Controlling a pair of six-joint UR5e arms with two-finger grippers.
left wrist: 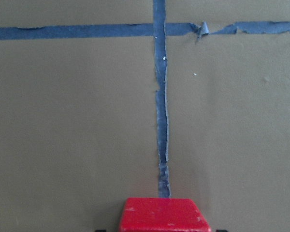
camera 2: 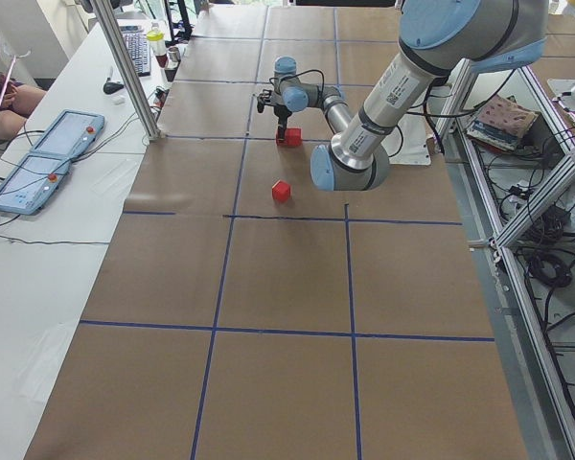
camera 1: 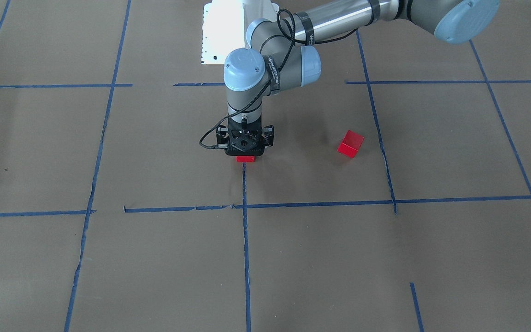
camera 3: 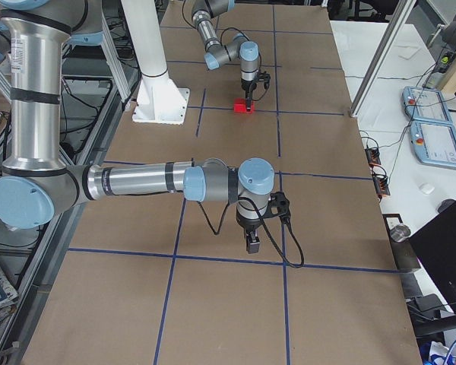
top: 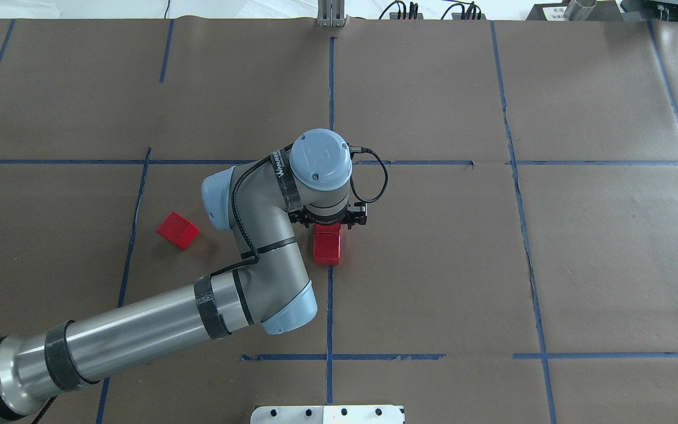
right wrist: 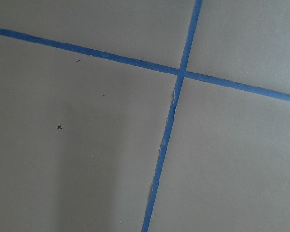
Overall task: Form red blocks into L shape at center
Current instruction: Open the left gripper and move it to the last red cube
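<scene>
Two red blocks lie end to end on the long blue tape line of the center cell (top: pixel 421 265). The nearer block (top: pixel 327 252) lies free. The farther block (top: pixel 328 231) sits under my left gripper (top: pixel 328 222), which stands upright over it. In the left wrist view this block (left wrist: pixel 164 215) lies between the fingertips with a small gap on each side, so the gripper looks open. The third red block (top: pixel 178 230) lies alone to the left, also seen in the front view (camera 1: pixel 351 143). My right gripper (camera 3: pixel 254 245) hangs over bare paper; I cannot tell its state.
The robot's white base plate (top: pixel 327 414) is at the near table edge. Brown paper with blue tape grid lines (right wrist: pixel 176 72) covers the table. Control tablets (camera 2: pixel 38 163) and cables lie on a side bench beyond the far edge.
</scene>
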